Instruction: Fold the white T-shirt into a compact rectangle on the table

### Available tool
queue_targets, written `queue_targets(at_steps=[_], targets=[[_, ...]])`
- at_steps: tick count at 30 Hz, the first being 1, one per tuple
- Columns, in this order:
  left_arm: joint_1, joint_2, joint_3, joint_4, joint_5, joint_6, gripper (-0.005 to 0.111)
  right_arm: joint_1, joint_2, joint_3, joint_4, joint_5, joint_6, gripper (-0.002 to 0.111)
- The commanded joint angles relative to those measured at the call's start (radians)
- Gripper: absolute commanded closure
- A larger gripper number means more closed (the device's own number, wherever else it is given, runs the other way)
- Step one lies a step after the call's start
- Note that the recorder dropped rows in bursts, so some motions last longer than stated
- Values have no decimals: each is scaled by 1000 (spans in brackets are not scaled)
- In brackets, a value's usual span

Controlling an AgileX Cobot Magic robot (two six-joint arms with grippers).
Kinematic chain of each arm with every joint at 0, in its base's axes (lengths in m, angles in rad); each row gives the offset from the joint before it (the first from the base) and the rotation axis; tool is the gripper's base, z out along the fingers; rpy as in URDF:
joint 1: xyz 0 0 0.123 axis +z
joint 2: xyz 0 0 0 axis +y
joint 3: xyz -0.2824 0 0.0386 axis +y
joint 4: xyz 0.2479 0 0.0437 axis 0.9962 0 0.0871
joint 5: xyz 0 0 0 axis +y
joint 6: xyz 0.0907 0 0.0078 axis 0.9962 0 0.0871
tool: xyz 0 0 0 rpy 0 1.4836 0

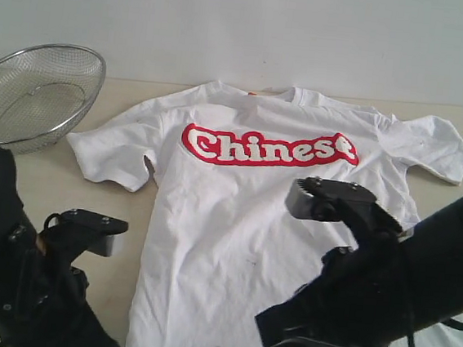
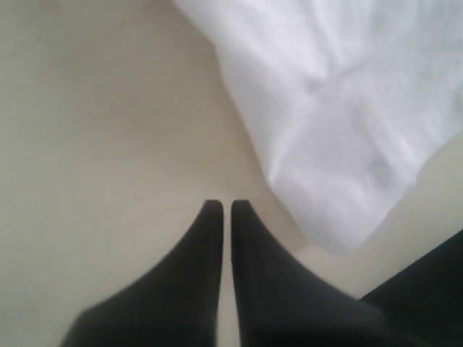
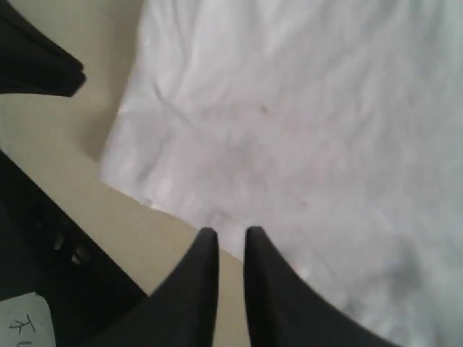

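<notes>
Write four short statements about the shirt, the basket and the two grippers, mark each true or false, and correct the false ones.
1. The white T-shirt lies unfolded on the table, lettering up. True.
2. The wire-mesh basket sits on top of the shirt. False: it stands on the table, beside one sleeve.
3. The left gripper is pinching a sleeve. False: it is shut on nothing, over bare table next to the cloth.
4. The right gripper points at an edge of the shirt. True.
</notes>
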Motion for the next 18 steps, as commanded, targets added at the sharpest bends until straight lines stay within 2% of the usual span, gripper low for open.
queue_targets(at_steps=[1, 3, 4, 8, 14, 18], targets=[[37, 0, 72, 18, -50, -51, 102, 154, 21, 3, 69, -162, -12, 67], [60, 4, 103, 1, -68, -51, 102, 228, 66, 3, 69, -215, 15, 47], [68, 1, 113, -4, -75, -49, 102, 268, 94, 3, 69, -246, 30, 43], [98, -32, 122, -30, -72, -20, 102, 396, 180, -6, 69, -375, 71, 51], [109, -85, 122, -38, -72, -12, 102, 488, 286, -81, 69, -409, 142, 43], [109, -93, 122, -54, -70, 9, 102, 504, 337, -108, 69, -434, 169, 43]])
